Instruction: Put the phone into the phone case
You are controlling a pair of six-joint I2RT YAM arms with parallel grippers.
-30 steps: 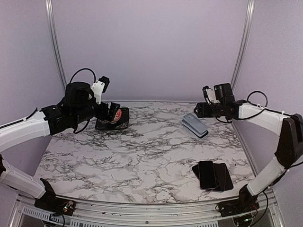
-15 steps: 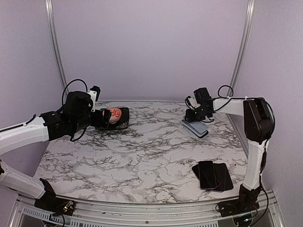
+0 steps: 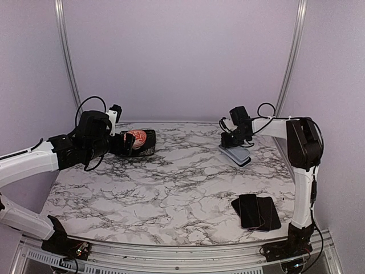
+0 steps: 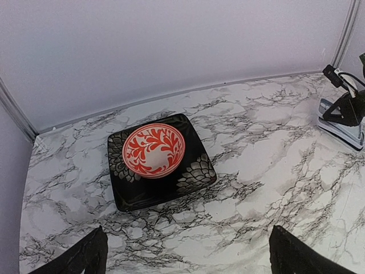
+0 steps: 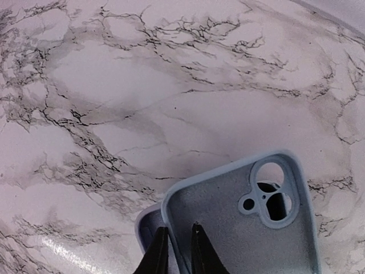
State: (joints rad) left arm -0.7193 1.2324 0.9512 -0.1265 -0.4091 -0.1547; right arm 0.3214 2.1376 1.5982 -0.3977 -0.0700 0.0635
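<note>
Three black phones [image 3: 251, 210] lie overlapping, at the front right of the marble table. Two light blue-grey phone cases [image 3: 235, 153] lie stacked at the back right. In the right wrist view the upper case [image 5: 239, 228] lies inside-up over the lower case [image 5: 149, 225]. My right gripper [image 5: 178, 248] has its fingers closed narrowly on the upper case's rim, one finger inside and one outside; it also shows in the top view [image 3: 231, 141]. My left gripper [image 4: 191, 260] is open and empty, hovering near a black plate at the back left.
A black square plate [image 4: 188, 171] with a red-and-white patterned bowl [image 4: 154, 149] on it stands at the back left, also seen from above [image 3: 137, 142]. Purple walls and metal posts close in the table. The right arm's cable hangs near the cases.
My right arm swung in from the right and lowered its gripper onto the stacked cases. My left arm dropped and turned, uncovering the red bowl.
</note>
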